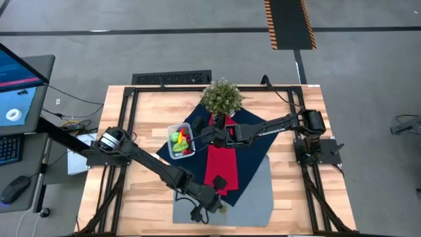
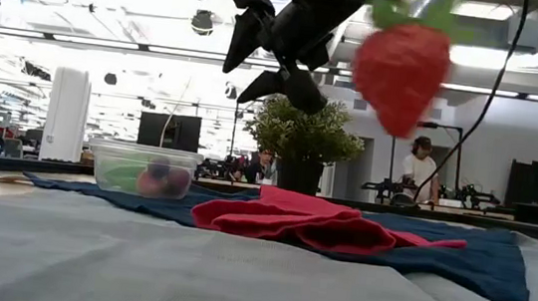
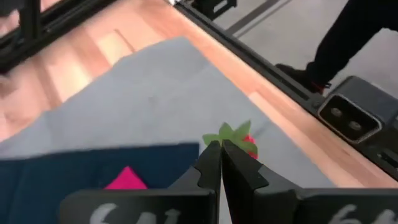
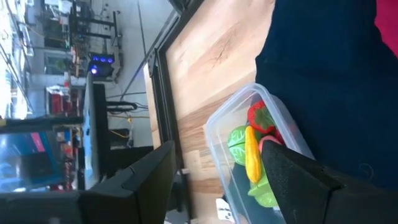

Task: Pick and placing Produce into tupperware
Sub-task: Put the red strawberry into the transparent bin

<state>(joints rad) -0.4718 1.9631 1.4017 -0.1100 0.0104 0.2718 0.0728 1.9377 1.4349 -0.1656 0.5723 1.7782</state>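
Strawberry (image 2: 400, 72) hangs tip-down, leafy cap up, pinched in the left gripper (image 3: 221, 149); right gripper (image 2: 264, 55) gapes.

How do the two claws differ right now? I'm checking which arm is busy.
The left claw is shut on the strawberry's green leaves, holding it above the grey mat; the right claw is open and empty. The left is at the table's near edge; the right hovers by the tupperware. Both are off the table.
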